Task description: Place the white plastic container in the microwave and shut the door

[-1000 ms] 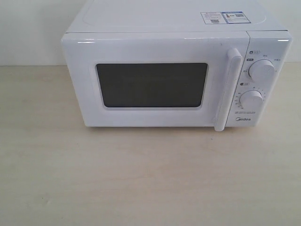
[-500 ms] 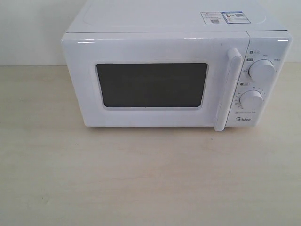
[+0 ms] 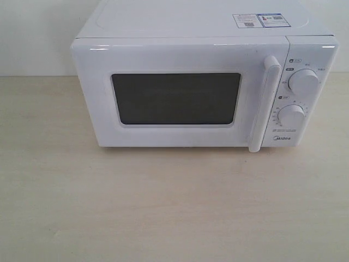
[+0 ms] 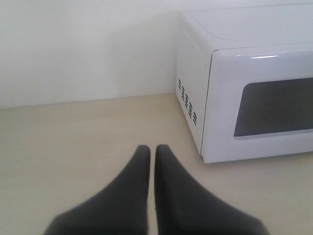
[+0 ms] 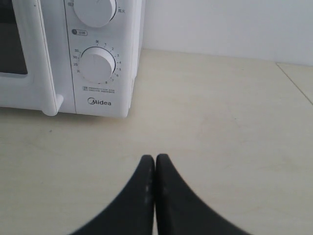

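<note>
The left gripper (image 4: 152, 148) has its two dark tapered fingers (image 4: 129, 191) drawn together, with only a thin slit between them and nothing held. It hangs over the pale wooden table (image 3: 174, 207), apart from the vented side wall of the white Midea countertop microwave (image 3: 174, 24).

The right gripper (image 5: 155, 157) has its fingertips pressed together, also empty. It hangs over bare table in front of the microwave's control panel, clear of the lower round white knob (image 5: 98, 64).

In the exterior view neither gripper appears. The microwave stands on the table in the upper centre of the frame, its back towards the white wall (image 3: 32, 33). The white door (image 3: 180, 57) is closed, flush with the front. Its dark mesh window (image 3: 175, 98) shows nothing of the interior. The vertical white bar handle (image 3: 264, 103) lies right of the window. Two stickers (image 3: 260, 20) sit on the top, upper right.

Compared with the exterior frames from half a second and one second earlier, no item has changed position: the microwave, door and handle match exactly.
</note>
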Controlling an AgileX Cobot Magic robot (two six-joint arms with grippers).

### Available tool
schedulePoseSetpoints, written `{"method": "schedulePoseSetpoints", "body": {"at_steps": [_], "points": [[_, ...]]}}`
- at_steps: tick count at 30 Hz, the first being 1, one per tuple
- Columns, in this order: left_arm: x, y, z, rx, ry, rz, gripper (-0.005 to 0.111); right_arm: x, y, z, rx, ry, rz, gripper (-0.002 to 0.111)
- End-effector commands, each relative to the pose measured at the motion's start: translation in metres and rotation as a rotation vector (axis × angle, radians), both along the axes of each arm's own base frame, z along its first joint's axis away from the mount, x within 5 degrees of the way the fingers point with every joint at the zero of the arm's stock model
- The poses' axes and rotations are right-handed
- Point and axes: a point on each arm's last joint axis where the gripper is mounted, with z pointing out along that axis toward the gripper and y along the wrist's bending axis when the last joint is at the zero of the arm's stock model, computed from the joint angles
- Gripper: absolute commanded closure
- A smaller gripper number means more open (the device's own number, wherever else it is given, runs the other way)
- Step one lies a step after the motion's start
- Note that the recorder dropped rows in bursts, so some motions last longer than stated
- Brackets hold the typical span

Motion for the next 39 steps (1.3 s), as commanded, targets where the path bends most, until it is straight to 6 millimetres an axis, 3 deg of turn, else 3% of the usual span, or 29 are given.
{"method": "schedulePoseSetpoints", "body": {"at_steps": [1,7,9,13,18,23,26,34,39], "points": [[0.0,0.0,0.0,-0.004,-0.011,-0.002,0.102,0.0,0.0,0.001,0.005,-0.018,0.002,0.109],[0.002,-0.006,0.005,-0.091,-0.09,0.006,0.102,0.0,0.001,0.002,0.016,-0.019,0.003,0.109],[0.009,-0.012,0.0,-0.214,-0.152,0.025,0.102,0.0,0.001,0.002,0.016,-0.019,0.003,0.109],[0.024,-0.013,-0.028,-0.328,-0.198,0.111,0.102,0.0,0.001,0.002,0.016,-0.019,0.003,0.109],[0.033,-0.013,-0.074,-0.15,-0.089,0.105,0.102,0.0,0.001,0.002,0.016,-0.019,0.003,0.109],[0.033,-0.012,-0.113,-0.152,-0.141,0.105,0.102,0.0,0.001,0.002,0.016,-0.019,0.003,0.109],[0.029,-0.012,-0.113,-0.158,-0.209,0.101,0.102,0.0,0.001,0.002,0.016,-0.019,0.003,0.109],[0.029,-0.012,-0.118,-0.025,-0.158,0.083,0.102,0.0,0.001,0.002,0.016,-0.019,0.003,0.109],[0.028,-0.013,-0.126,-0.053,-0.065,0.079,0.102,0.0,0.001,0.002,0.016,-0.019,0.003,0.109]]}}
